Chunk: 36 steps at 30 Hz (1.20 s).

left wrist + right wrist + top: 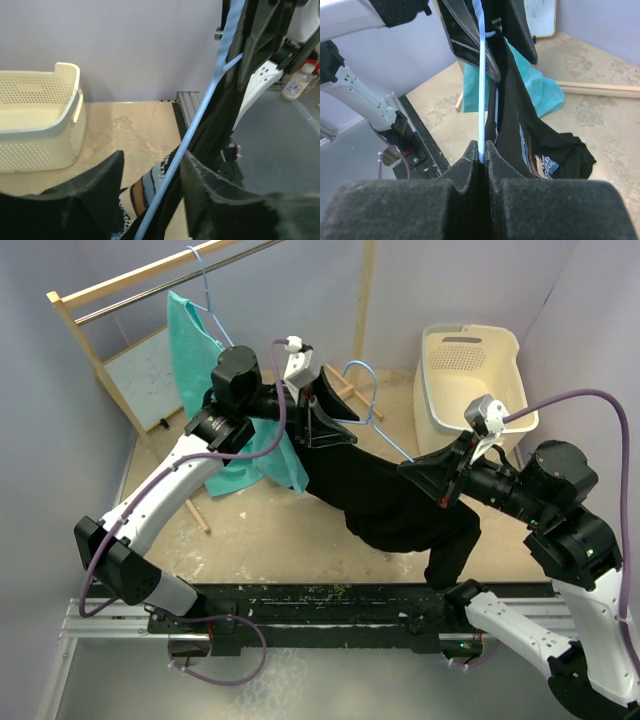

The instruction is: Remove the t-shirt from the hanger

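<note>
Top external shows the black t-shirt (390,505) hanging mid-scene on the blue hanger (481,90), held up between both arms, likely to steady the wire for stripping. Right jaws are pinched tight on the hanger wire. Left jaws stand partly open, straddling wire and cloth, not yet clamped.

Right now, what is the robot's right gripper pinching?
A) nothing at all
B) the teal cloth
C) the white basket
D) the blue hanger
D: the right wrist view shows the right gripper shut on the thin bar of the blue hanger, with the black t-shirt hanging beside it.
</note>
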Tool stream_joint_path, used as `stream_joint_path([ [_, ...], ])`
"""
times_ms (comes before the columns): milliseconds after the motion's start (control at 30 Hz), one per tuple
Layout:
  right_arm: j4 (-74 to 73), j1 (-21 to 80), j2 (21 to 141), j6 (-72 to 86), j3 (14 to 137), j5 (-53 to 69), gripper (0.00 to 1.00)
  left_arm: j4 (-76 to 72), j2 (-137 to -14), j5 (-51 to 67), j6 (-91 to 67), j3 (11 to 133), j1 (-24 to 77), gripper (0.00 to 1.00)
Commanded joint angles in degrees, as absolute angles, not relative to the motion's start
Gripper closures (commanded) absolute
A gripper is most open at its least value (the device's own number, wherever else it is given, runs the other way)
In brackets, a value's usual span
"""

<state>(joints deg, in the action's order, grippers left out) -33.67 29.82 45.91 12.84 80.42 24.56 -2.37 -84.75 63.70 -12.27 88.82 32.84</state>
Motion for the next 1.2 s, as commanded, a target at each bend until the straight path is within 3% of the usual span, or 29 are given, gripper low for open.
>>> stream_joint_path([
  [0,-30.2,29.7,46.3,12.2,84.6,23.2,1.0,-0.1,-85.1,62.2,-8.4,92.4,33.7,0.63],
  [100,-31.1,29.7,46.5,11.6,85.1,21.0,1.0,0.5,-84.9,60.0,-7.4,92.8,33.7,0.99],
  [167,-33.0,29.7,46.6,11.3,85.6,16.4,0.98,1.7,-84.4,57.2,-6.1,93.1,33.7,1.0],
  [233,-35.6,29.7,46.2,11.0,85.5,9.7,0.76,3.1,-83.7,53.6,-4.5,93.5,33.6,1.0],
  [300,-38.1,29.7,45.6,11.1,84.7,2.6,0.43,5.1,-82.8,49.2,-2.2,94.0,33.6,1.0],
  [400,-40.6,29.7,44.1,11.4,82.8,-4.6,0.32,6.9,-80.7,43.8,0.5,93.5,33.6,1.0],
  [833,-42.3,29.7,36.9,10.8,74.4,-14.7,0.25,13.9,-76.2,39.7,5.0,96.2,33.6,1.0],
  [1000,-40.8,29.7,35.5,8.4,72.9,-9.8,0.24,15.7,-75.2,42.2,5.2,97.3,33.6,1.0],
  [1100,-40.7,29.7,35.7,7.3,73.1,-5.7,0.26,16.7,-74.8,42.3,5.5,97.6,33.6,1.0],
  [1167,-40.5,29.7,35.9,7.0,72.6,-4.0,0.34,16.7,-74.2,41.9,5.6,97.3,33.6,1.0],
])
